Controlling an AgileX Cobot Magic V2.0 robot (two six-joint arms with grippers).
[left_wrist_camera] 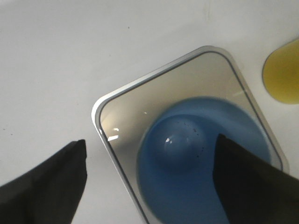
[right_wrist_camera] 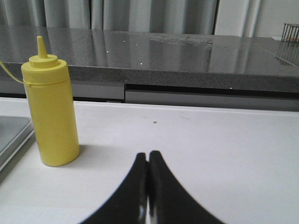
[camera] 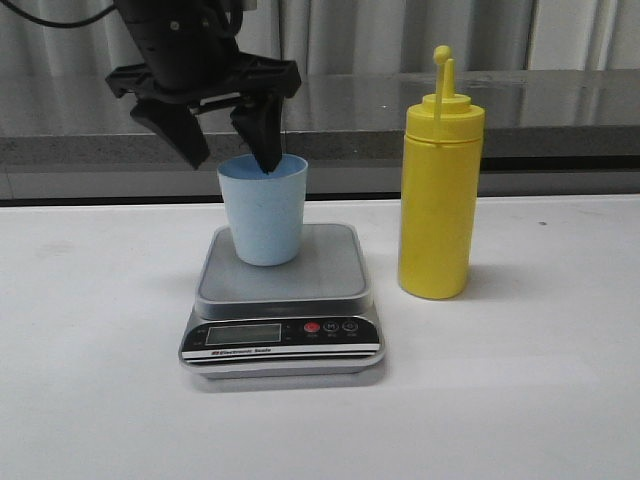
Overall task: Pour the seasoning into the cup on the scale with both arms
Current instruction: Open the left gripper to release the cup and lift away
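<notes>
Front, left wrist and right wrist views of a white table (camera: 540, 400) bearing the task items. The scale (camera: 282, 300), a flat silver-grey unit with a square platform and a black front panel carrying an LCD display and a red button, sits toward the table's middle, its panel facing the near edge. The cup (camera: 263, 210), a plain light blue tapered tumbler without handle, stands upright on the platform, toward its rear left part; the left wrist view shows its interior holding no visible contents. The seasoning bottle (camera: 440, 190), a tall yellow cylindrical squeeze bottle with a pointed nozzle, stands upright on the table just beside the scale's right edge, not touching it; its ball-tipped cap rises on a tether beside the nozzle, which is uncovered in the right wrist view.

The left gripper (camera: 232, 145) hangs over the cup with its jaws spread wide: one finger dips inside the rim, the other stands outside to the left. The right gripper (right_wrist_camera: 148, 186) sits well above the table, right of the bottle, fingers pressed together with nothing between them.
</notes>
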